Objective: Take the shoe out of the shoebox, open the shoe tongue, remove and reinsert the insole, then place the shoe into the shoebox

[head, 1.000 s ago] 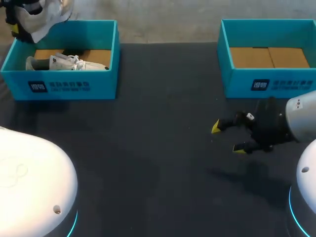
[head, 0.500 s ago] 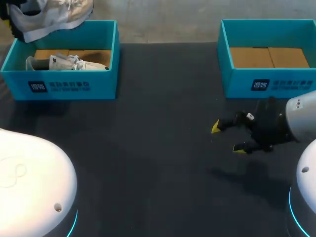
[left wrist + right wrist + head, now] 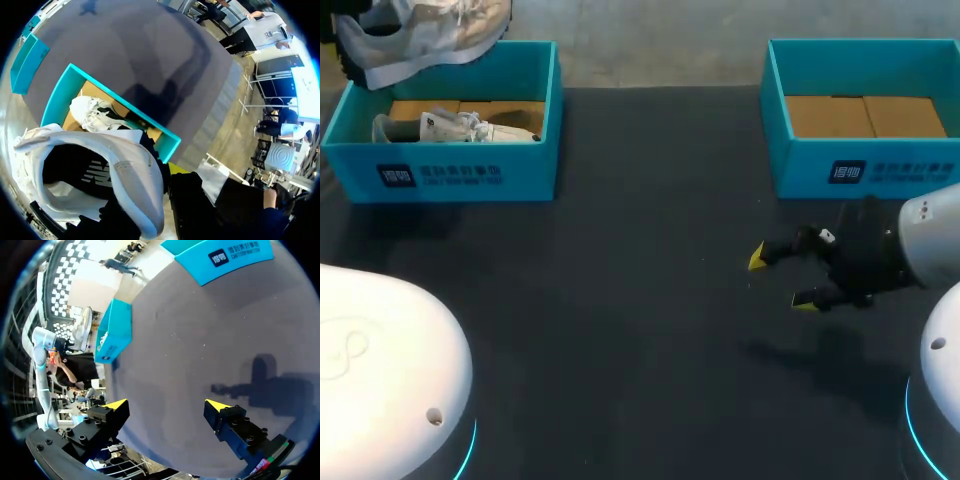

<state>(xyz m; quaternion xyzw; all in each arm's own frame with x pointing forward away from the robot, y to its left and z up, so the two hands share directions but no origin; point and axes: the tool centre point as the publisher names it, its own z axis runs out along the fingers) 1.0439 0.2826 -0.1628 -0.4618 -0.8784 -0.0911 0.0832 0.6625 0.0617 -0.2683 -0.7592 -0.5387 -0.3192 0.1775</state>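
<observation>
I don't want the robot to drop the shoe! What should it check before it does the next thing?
1. Shoe out of the box: ok. The lifted shoe hangs above the back corner of the left shoebox.
2. Firm grip: cannot tell. The left end effector has the shoe's heel, but only one yellow tip shows.
3. Helper arm free: ok. The right end effector is open and empty over the table.
4. Second shoe out of the way: ok. It lies inside the left shoebox.
5. Tongue opened: cannot tell.
</observation>
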